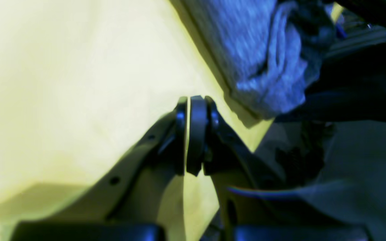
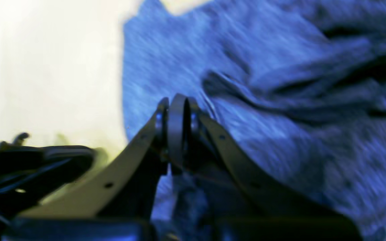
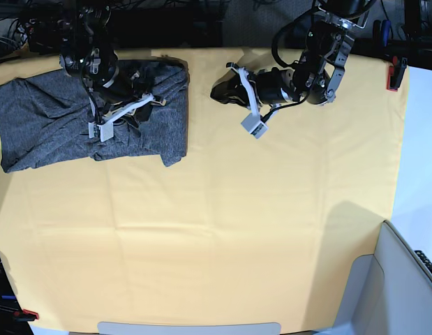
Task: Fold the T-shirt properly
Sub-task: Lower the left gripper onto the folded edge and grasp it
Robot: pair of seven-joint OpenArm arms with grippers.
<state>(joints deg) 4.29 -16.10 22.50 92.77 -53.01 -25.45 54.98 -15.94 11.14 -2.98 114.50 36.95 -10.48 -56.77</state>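
Left wrist view: the left end effector (image 1: 196, 134) is closed on nothing above the yellow-orange cloth-covered tabletop (image 1: 62, 100), beside a bunched edge of the heathered charcoal-grey knit T-shirt (image 1: 263, 67).

Right wrist view: the right end effector (image 2: 176, 134), jaws together and empty, hangs over the wrinkled fabric.

Base view: the T-shirt lies folded at the tabletop's far left corner.

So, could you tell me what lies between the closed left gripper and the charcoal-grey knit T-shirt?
Only bare yellow-orange tablecloth separates the left gripper from the charcoal-grey knit T-shirt; the base view shows it.
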